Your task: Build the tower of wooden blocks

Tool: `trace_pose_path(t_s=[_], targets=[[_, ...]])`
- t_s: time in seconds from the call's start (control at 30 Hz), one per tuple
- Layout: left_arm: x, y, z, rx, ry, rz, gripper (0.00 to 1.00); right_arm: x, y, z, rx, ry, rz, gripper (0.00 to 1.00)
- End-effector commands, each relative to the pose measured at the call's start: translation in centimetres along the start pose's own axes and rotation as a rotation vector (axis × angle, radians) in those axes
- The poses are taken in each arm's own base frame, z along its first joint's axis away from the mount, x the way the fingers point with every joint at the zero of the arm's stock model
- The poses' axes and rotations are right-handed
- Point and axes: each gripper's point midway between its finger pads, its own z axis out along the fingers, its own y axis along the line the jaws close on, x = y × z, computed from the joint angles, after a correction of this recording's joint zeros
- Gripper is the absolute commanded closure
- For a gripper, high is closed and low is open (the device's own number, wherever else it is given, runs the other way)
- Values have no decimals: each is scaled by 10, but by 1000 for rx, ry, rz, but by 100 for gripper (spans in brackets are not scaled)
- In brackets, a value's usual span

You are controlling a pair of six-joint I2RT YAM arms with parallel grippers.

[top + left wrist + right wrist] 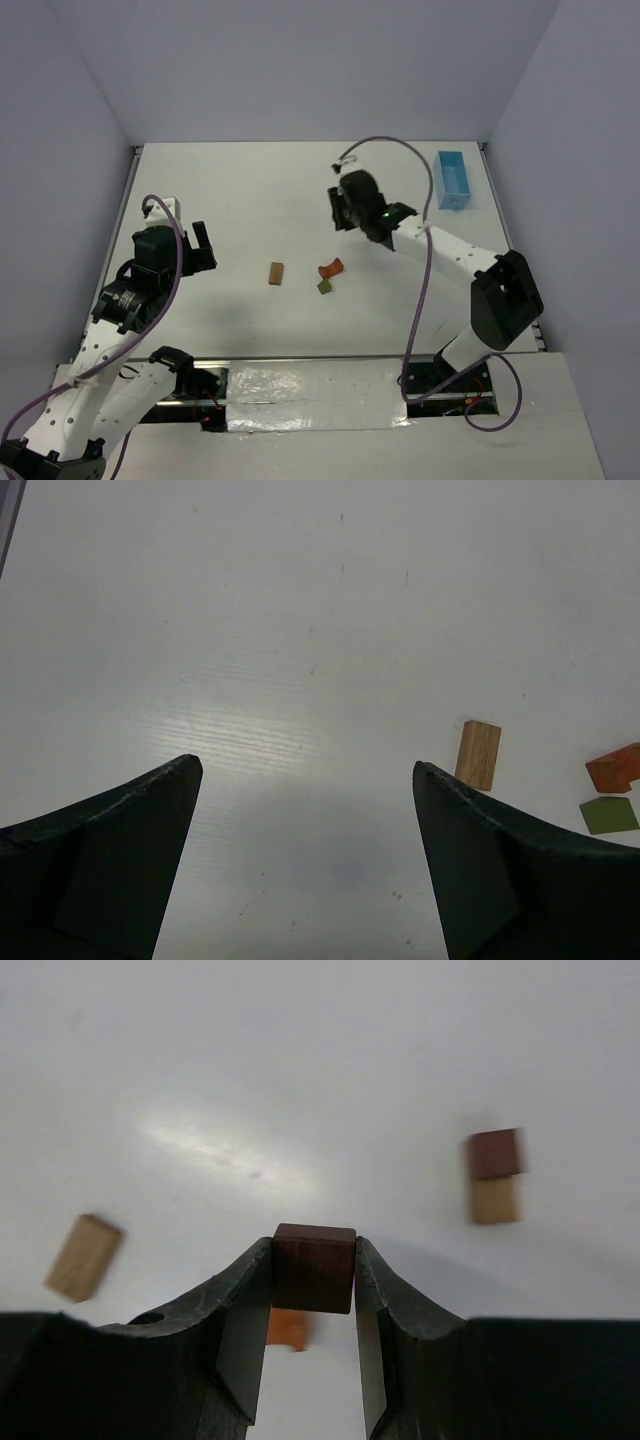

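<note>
Right gripper (338, 212) clamps a red block (314, 1265); left gripper (305, 765) stands wide, empty.
The tower (495, 1175), red touching tan, sits right of the grip; tan block (276, 273), orange block (331, 268) and green block (325, 287) lie loose mid-table.

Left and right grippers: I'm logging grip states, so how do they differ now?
The left gripper is wide open and empty; the right gripper is shut on a dark red block. The left sits left of the tan block; the right is beyond the orange block. Both are dark and two-fingered.
</note>
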Motion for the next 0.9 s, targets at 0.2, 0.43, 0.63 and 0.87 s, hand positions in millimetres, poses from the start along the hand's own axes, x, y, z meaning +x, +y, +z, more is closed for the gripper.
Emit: trace_pose_path(t_s=[0.2,0.43,0.63,0.87], targets=[[-16,-6,-4,35,-57,-10,1,-2,-111,22,43,95,-281,83],[-17,-10,-4,55,-62,-9,1,18,-132,42,16,161,-273,80],[-16,-10,-4,58,-57,-6,1,29,-141,56,7,192,-267,80],[-15,-11,-3,65,-55,0,0,29,-146,66,27,202,-261,75]])
